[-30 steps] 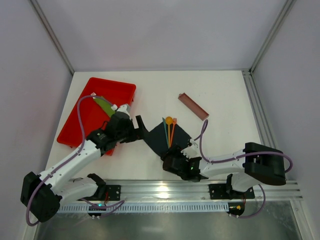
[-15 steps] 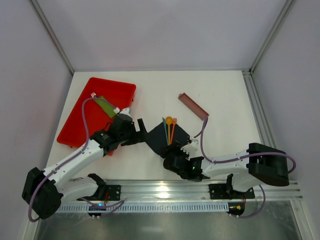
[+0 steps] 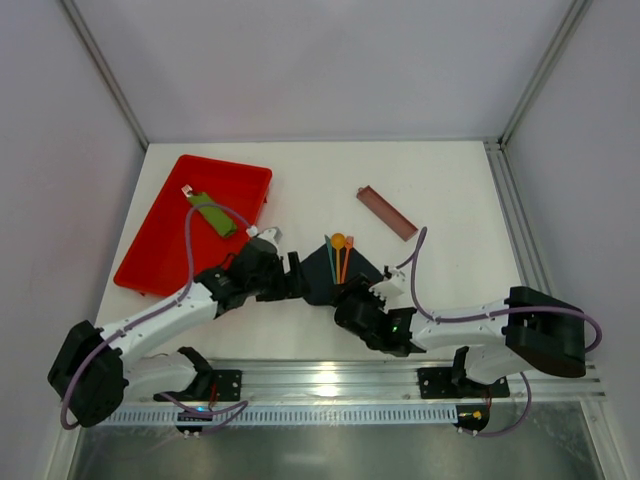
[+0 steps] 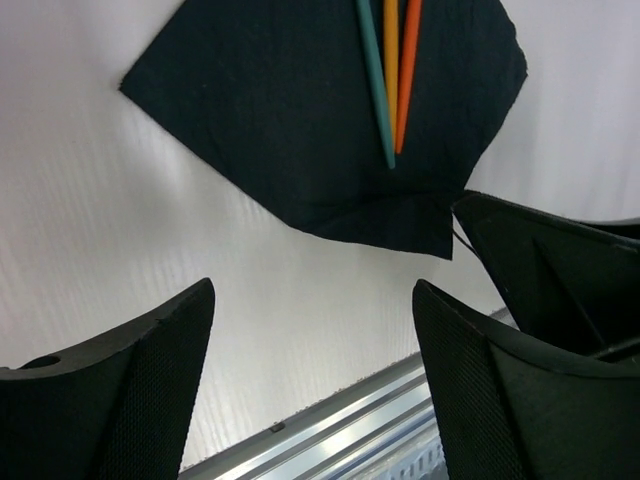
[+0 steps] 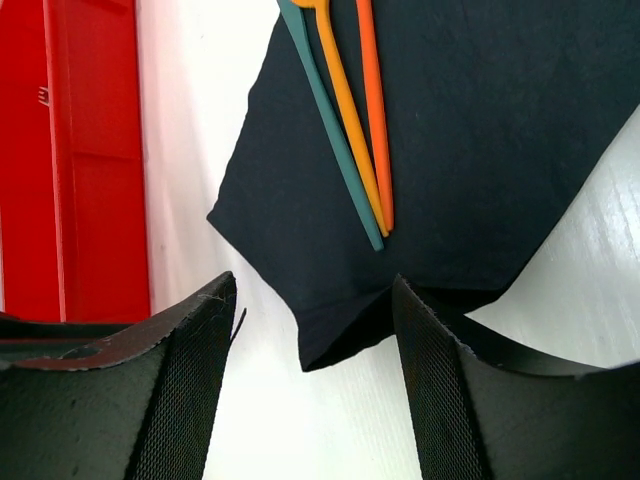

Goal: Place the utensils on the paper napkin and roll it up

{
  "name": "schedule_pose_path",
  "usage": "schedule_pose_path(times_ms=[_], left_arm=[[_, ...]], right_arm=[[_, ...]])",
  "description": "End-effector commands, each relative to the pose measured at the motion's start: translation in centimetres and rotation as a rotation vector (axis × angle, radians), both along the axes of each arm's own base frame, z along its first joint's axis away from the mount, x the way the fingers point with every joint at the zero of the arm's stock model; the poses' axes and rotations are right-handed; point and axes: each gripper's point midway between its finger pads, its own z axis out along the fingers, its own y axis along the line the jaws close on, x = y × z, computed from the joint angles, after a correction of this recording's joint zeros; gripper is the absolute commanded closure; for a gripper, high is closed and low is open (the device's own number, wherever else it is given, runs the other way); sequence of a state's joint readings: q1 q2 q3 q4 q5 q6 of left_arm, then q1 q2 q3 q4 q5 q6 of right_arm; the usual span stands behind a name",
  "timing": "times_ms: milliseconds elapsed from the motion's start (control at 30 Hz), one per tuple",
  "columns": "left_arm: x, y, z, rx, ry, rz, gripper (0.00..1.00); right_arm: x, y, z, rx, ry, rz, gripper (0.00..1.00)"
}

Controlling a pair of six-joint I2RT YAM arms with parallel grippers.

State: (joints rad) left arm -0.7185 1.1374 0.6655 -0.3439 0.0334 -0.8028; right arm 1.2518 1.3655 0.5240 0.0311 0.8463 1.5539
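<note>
- Near the middle of the top view, the paper napkin lies on the white table. The utensils rest on it side by side, their heads at its upper corner.
- The left gripper sits at the napkin's left edge and the right gripper at its lower corner.
- A red tray with a green piece in it is at the upper left, and a brown tray is at the upper right.
- Left wrist view: the left gripper has its fingers spread wide, with only bare table between them.
- The napkin fills the upper part of the frame, carrying the teal, yellow and orange utensils. Its lower corner is creased, just beside a black finger of the right gripper.
- Right wrist view: the right gripper also stands wide and grips nothing.
- The napkin reaches down between the fingertips with its near corner, though I cannot tell whether they touch. The utensils lie at the upper centre and the red tray along the left edge.
</note>
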Motion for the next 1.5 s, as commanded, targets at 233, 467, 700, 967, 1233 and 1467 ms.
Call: schedule_pose_path(times_ms=[233,467,700,967,1233,1467], left_arm=[[-1.4,-3.7,0.2,-0.144,-0.001,-0.154,0.53],[-2.7,-6.5,-0.7,-0.205,0.047,-0.229,0.67],[-4.1,-8.6,-2.0,-0.228,0.083,-0.274,0.78],[-3.2,-8.1,-1.9,-0.211,0.044,-0.222,0.78],[-2.6,-8.9,-2.8,-0.232,0.070,-0.188,0.77],[-1.1,-8.9,-2.8,-0.193,0.039,-0.136,0.73]], right_arm=[[1.6,-0.2,1.4,0.040,-0.057,-0.013,0.35],[1.8,0.4,1.1,0.050,-0.049,0.002,0.35],[1.9,0.3,0.9,0.045,-0.045,0.000,0.35],[1.8,0.1,0.6,0.046,-0.038,-0.006,0.35],[1.9,-0.3,1.0,0.037,-0.043,-0.008,0.35],[1.7,-1.0,1.5,0.025,-0.032,-0.008,0.35]])
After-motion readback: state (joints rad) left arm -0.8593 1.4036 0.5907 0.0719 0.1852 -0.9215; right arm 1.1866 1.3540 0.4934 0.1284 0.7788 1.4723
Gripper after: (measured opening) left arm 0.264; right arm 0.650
